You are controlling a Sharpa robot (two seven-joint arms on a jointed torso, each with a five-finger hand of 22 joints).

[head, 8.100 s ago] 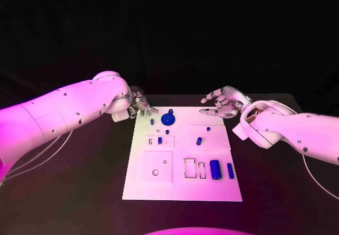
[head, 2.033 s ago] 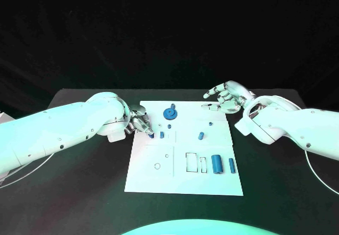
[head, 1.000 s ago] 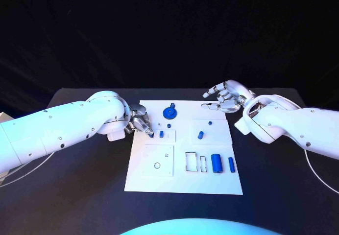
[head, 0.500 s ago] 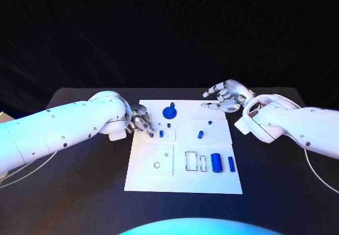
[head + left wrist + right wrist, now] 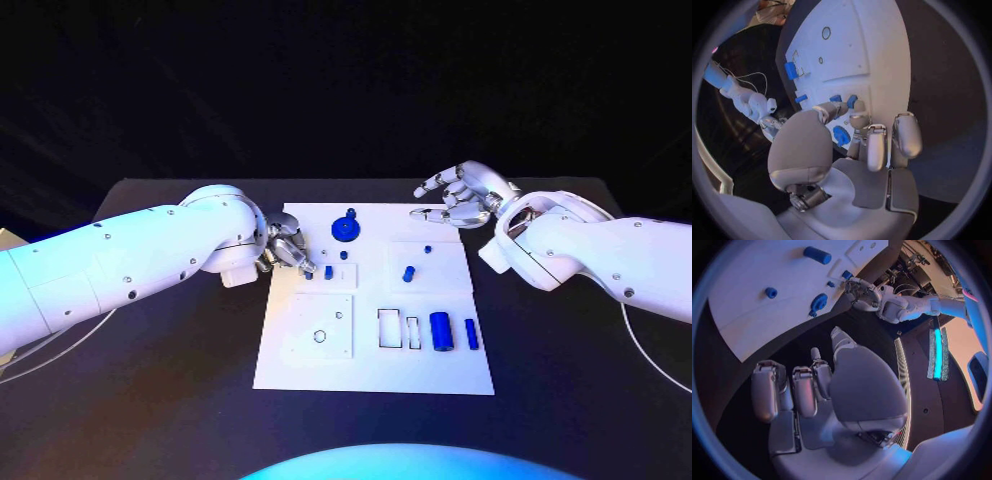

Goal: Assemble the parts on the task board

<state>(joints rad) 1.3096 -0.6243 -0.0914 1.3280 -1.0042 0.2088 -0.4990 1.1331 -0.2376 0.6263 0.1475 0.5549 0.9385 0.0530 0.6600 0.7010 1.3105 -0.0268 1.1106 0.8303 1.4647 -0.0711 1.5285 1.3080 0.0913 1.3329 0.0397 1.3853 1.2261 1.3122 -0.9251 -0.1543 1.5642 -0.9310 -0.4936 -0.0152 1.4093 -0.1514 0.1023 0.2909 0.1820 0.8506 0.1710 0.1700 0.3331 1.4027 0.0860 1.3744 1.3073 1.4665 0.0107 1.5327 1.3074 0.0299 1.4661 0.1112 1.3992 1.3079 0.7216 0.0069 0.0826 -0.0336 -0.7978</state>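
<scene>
The board (image 5: 372,372) bears at least eight blue parts (image 5: 440,327); left hand (image 5: 286,249) pinches one, right hand (image 5: 459,204) loose, empty.

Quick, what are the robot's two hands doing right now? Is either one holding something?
Left hand: fingertips down at a small blue part on the task board; whether it grips it cannot be told.
Right hand: open, holding nothing.

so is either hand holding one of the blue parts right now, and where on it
The left hand has its fingertips at a small blue part at the task board's left edge, but whether it grips cannot be told. The right hand holds nothing.
</scene>
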